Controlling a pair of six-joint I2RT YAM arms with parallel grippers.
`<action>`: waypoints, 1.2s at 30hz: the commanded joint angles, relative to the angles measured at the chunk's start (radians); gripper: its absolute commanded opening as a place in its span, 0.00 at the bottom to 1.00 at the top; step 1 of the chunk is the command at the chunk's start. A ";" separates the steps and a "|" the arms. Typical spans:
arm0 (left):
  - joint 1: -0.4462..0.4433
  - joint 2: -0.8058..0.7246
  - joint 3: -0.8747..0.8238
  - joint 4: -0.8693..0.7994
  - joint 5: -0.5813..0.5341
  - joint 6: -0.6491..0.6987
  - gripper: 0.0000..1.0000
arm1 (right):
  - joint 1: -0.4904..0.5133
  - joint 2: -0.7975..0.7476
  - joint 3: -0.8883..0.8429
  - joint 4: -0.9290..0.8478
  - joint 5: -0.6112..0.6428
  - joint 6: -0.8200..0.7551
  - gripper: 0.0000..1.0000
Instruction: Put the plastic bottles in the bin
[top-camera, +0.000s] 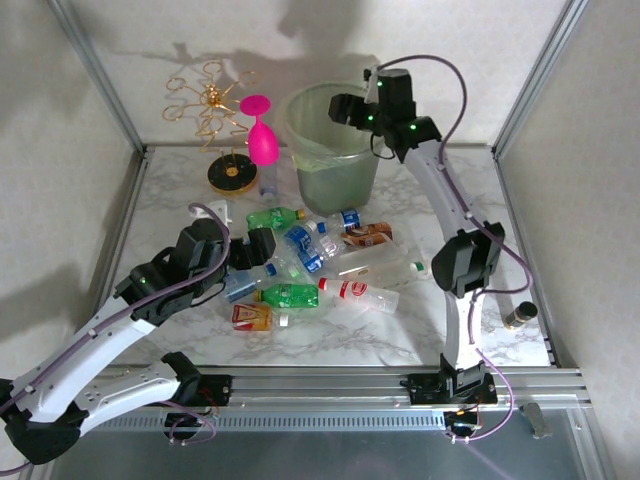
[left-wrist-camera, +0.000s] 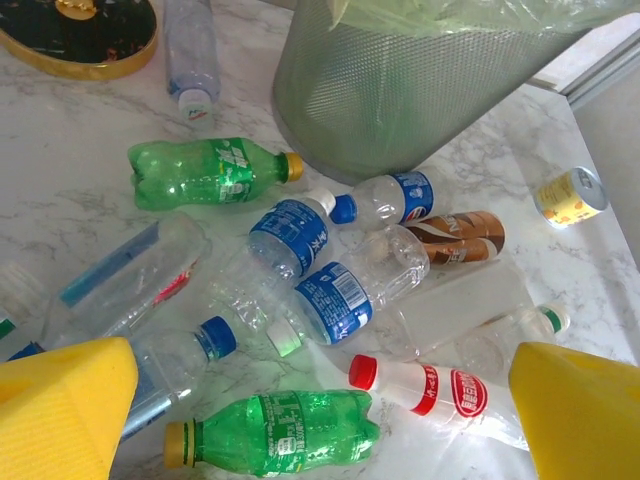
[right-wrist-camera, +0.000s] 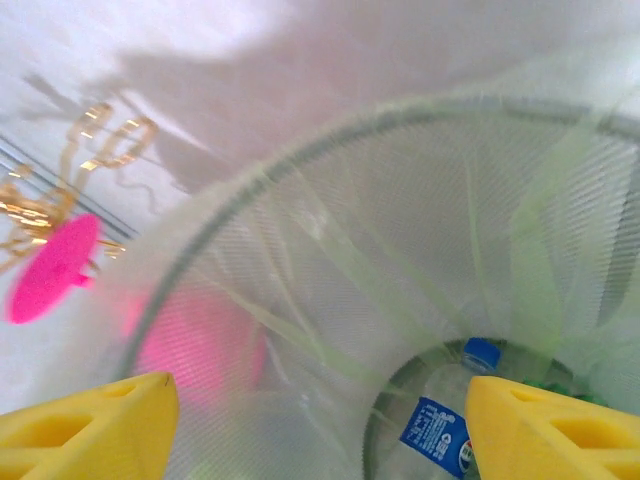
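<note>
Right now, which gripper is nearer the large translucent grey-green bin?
Right. The right gripper hangs over the bin; the left gripper hovers over the crushed plastic bottles in front.

- No word, brand or number can be read for sure.
- Upper green bottle (left-wrist-camera: 205, 172): slanted white lettering on the green label, blurred.
- Two blue-labelled bottles (left-wrist-camera: 335, 298): white print and a pale panel of fine print, illegible.
- Brown bottle (left-wrist-camera: 455, 238): curved white lettering, unreadable.
- Red-capped bottle (left-wrist-camera: 430, 388): red band and a round red emblem, characters unclear.
- Lower green bottle (left-wrist-camera: 285, 430): fine print, too small to read.
- Small can (left-wrist-camera: 570, 197): yellow label, print illegible.
- Blue-capped bottle (right-wrist-camera: 440, 430) inside the bin (right-wrist-camera: 400, 250): white print on blue, blurred.
</note>
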 joint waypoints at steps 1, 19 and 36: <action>0.014 0.017 0.008 -0.031 -0.029 -0.025 0.96 | 0.002 -0.174 -0.078 0.078 -0.053 0.003 0.75; 0.466 0.202 0.000 -0.148 0.021 -0.483 1.00 | 0.092 -0.849 -0.874 0.190 0.071 -0.012 0.74; 0.639 0.464 -0.124 -0.033 0.159 -0.867 1.00 | 0.094 -1.023 -0.986 0.110 0.182 -0.081 0.76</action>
